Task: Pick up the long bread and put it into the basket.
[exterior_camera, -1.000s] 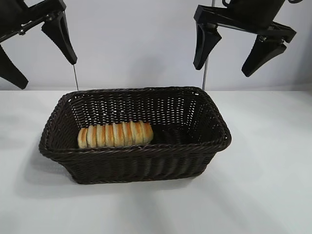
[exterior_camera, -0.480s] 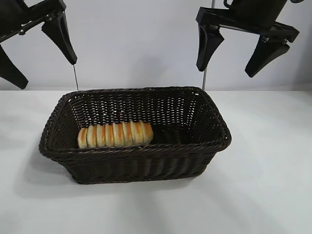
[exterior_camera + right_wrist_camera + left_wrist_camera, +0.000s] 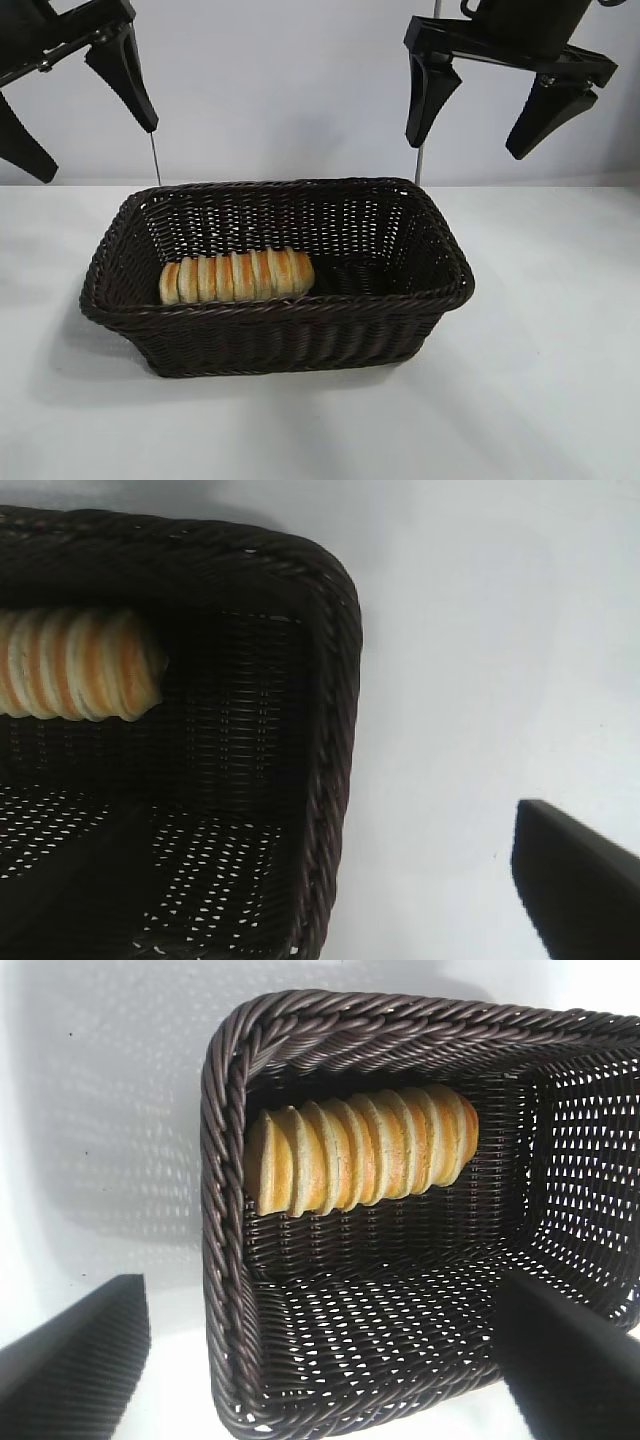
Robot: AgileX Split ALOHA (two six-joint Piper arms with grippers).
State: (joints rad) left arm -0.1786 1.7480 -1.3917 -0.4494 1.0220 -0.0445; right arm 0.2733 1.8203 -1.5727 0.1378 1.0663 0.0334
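Observation:
The long bread point(image 3: 237, 276), a tan loaf with orange-brown ridges, lies inside the dark brown wicker basket point(image 3: 445, 250), along its back wall towards the left end. Both wrist views show it there: the long bread point(image 3: 360, 1150) by the braided rim point(image 3: 222, 1210), and one end of the long bread point(image 3: 75, 663) within the basket point(image 3: 335, 730). My left gripper point(image 3: 98, 150) hangs high above the basket's left end, open and empty. The right gripper point(image 3: 463, 146) hangs high above the right end, also open and empty. One of its fingers point(image 3: 575, 880) shows over bare table.
The basket stands mid-table on a white tabletop point(image 3: 560, 380), with a pale wall behind. Two thin upright rods point(image 3: 421, 150) rise behind the basket. White surface lies all round the basket.
The right gripper has drifted slightly to the right. The left gripper, the bread and the basket have not moved.

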